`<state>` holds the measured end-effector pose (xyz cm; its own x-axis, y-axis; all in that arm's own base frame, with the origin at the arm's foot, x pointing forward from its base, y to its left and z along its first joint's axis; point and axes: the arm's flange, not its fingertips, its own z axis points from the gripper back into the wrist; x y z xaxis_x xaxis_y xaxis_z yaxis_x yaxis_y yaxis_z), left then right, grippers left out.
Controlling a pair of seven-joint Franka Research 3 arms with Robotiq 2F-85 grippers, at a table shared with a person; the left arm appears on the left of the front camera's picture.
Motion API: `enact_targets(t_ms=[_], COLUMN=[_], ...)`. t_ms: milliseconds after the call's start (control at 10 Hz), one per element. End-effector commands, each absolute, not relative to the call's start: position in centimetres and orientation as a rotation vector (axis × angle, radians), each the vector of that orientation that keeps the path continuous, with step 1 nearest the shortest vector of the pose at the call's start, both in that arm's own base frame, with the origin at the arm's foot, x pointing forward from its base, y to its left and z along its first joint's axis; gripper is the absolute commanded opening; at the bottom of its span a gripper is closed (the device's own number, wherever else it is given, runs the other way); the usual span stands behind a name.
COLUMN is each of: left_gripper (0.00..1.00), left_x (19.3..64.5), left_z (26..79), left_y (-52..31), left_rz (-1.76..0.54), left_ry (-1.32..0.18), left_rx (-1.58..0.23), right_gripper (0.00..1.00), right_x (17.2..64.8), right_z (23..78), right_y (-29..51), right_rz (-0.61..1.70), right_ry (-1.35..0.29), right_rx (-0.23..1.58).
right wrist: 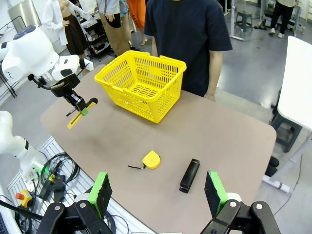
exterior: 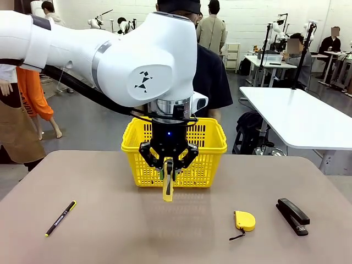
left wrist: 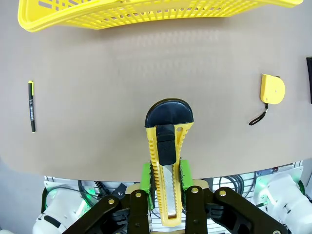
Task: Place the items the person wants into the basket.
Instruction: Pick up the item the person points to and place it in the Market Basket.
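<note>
Reading the counter [exterior: 110, 242] as a clock face, with twelve at the person's edge and six at ours, we start nearest to us. The right hand [right wrist: 158, 190] hangs high over the six o'clock edge, fingers spread wide with nothing between them. On the surface, the thin black pen [exterior: 60, 218] lies alone at about eight o'clock. The yellow tape measure [exterior: 244, 220] sits near four o'clock, with the black stapler [exterior: 292, 216] just beyond it toward three, both well apart from the pen.

Over the middle of the counter the left hand [exterior: 168, 164] points straight down, its green pads pinched close on the middle of the yellow-and-black utility knife [exterior: 167, 190]. The knife is held roughly level with its black rounded end toward the basket, apparently clear of the surface. Just past it at twelve o'clock stands the yellow basket [exterior: 220, 144], and the person [exterior: 212, 77] in the dark shirt waits behind it.

We judge the step in hand to be the carry: the knife is picked up and lifted but not yet over the basket. The next move calls for enough height that the knife clears the near rim. After that comes a short travel toward twelve o'clock to centre over the opening, and only then should the fingers let go. We take it the pen comes after that
</note>
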<state>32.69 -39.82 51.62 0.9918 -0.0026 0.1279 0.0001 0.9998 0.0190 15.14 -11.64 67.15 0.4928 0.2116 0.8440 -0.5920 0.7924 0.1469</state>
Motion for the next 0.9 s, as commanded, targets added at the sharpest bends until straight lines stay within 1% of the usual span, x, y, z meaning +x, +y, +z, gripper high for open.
enact_targets(t_ms=[0, 100, 200, 300, 400, 600, 700, 800], left_gripper=[0.00, 0.27, 0.27, 0.27, 0.27, 0.27, 0.27, 0.27], left_x=[32.8, 32.7, 35.5, 39.5, 42.8, 47.4, 49.2, 50.4], left_z=[51.9, 51.6, 53.5, 56.1, 57.5, 59.6, 60.4, 60.6], left_y=[-39.7, -39.8, -39.8, -39.5, -38.9, -37.3, -36.7, -36.4], left_rz=[-0.006, -0.001, 0.048, -0.017, -0.180, -0.262, -0.350, -0.437], left_ry=[-0.138, -0.128, -0.210, -0.103, 0.015, 0.060, 0.096, 0.086], left_rx=[0.016, 0.019, 0.019, 0.008, 0.072, 0.114, 0.115, 0.137], right_gripper=[1.00, 1.00, 1.00, 1.00, 1.00, 1.00, 1.00, 1.00], right_x=[15.2, 15.2, 15.2, 15.2, 15.2, 15.2, 15.2, 15.2], right_z=[67.0, 67.0, 67.0, 67.0, 67.0, 67.0, 67.0, 67.0], right_y=[-11.6, -11.6, -11.6, -11.6, -11.6, -11.6, -11.6, -11.6], right_rz=[0.500, 0.500, 0.500, 0.500, 0.500, 0.500, 0.500, 0.500], right_ry=[-0.921, -0.921, -0.921, -0.921, -0.921, -0.921, -0.921, -0.921], right_rx=[0.450, 0.450, 0.450, 0.450, 0.450, 0.450, 0.450, 0.450])
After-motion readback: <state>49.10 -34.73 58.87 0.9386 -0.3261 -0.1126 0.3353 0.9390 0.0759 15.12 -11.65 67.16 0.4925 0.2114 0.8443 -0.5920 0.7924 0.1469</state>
